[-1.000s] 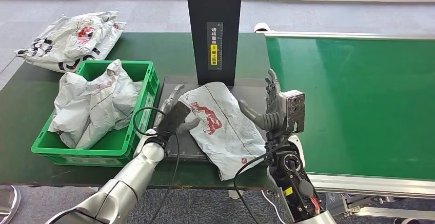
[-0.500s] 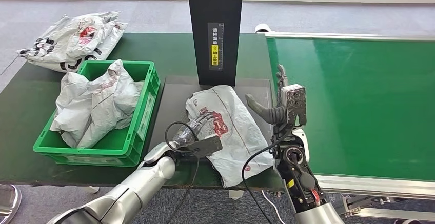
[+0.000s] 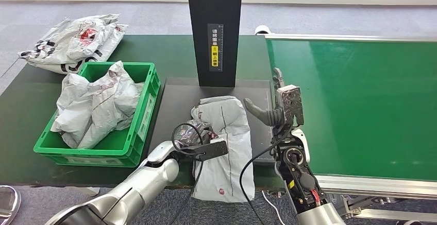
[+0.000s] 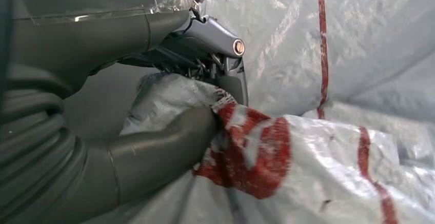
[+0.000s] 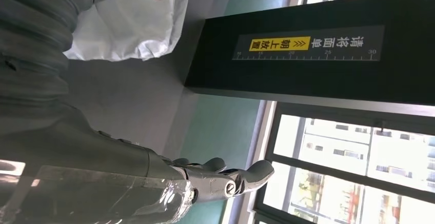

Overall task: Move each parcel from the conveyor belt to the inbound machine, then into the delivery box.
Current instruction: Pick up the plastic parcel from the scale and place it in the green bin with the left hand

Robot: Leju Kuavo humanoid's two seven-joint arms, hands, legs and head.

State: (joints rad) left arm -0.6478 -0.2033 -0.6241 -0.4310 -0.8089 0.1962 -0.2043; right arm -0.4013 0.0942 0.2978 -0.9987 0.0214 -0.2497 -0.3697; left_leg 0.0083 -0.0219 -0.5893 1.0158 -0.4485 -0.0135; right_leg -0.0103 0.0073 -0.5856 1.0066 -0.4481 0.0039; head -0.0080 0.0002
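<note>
A white plastic parcel (image 3: 227, 142) with red print lies crumpled on the dark platform (image 3: 175, 101) of the inbound machine, its near end hanging over the table's front edge. My left hand (image 3: 200, 134) grips its left side; the left wrist view shows the thumb and fingers (image 4: 225, 75) pinching a red-printed fold of the parcel (image 4: 333, 80). My right hand (image 3: 273, 109) stands open just right of the parcel, fingers raised, holding nothing. In the right wrist view that hand (image 5: 220, 180) is spread in the air, with the parcel (image 5: 133, 24) behind it.
The machine's black tower (image 3: 215, 29) rises behind the platform. A green crate (image 3: 146, 113) holding several parcels sits to the left, with more parcels (image 3: 72, 37) piled at the far left. The green conveyor belt (image 3: 360, 96) runs along the right.
My left hand has taken hold of the parcel and dragged it toward me, so its near end now hangs off the table edge. The right hand has stayed open and stands apart.
</note>
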